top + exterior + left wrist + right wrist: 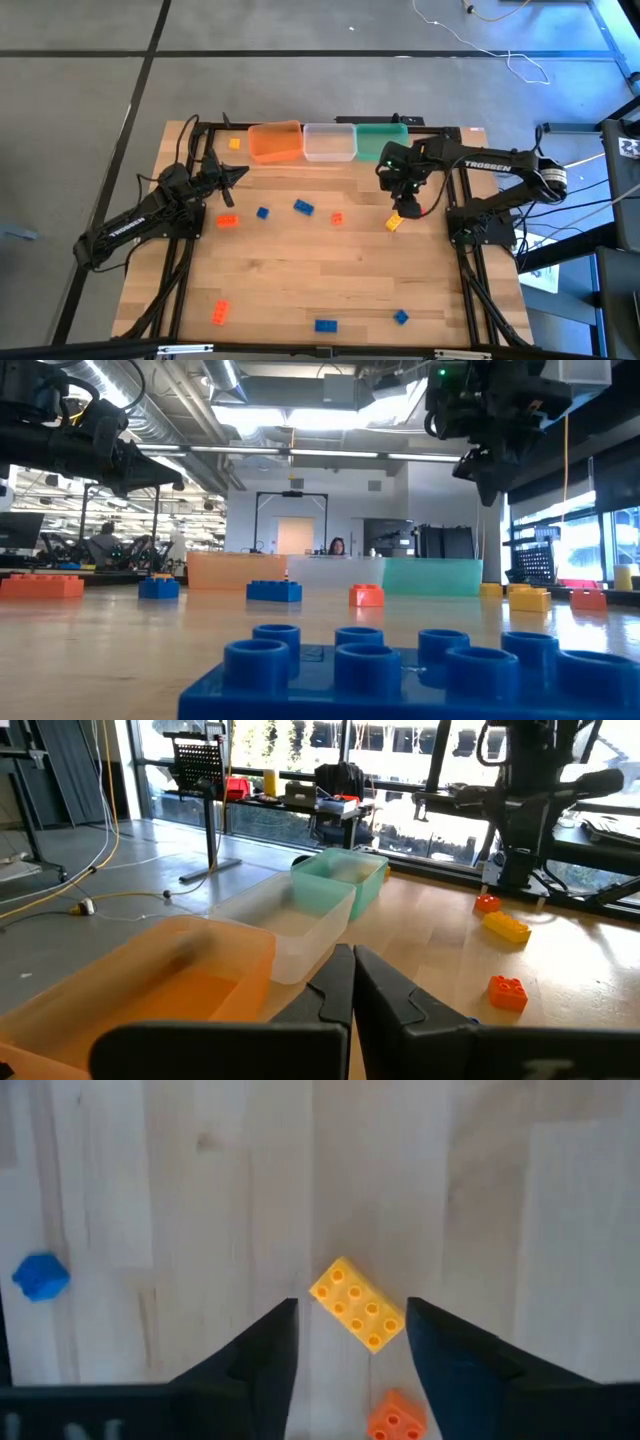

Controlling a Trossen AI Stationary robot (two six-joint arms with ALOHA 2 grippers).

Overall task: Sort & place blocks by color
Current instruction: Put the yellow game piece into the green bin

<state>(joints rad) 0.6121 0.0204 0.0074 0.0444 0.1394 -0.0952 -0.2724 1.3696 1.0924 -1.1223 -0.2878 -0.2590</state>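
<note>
Small toy bricks lie scattered flat on the wooden table. A yellow block [394,222] [357,1304] lies by the right arm, with an orange block [395,1418] close beside it. My right gripper [404,197] [350,1306] hovers above the yellow block, pointing down, open, one finger to each side of it in the right wrist view. The low view shows this gripper [490,485] well clear of the tabletop. My left gripper [240,174] [350,958] is shut and empty, held above the table's left part, pointing toward the tubs.
An orange tub [274,142], a clear tub [329,142] and a green tub [381,140] stand in a row at the far edge. Other blocks: yellow [235,143], orange [227,220], blue [262,212], blue [303,207], orange [337,218], orange [220,312], blue [325,325], blue [400,317].
</note>
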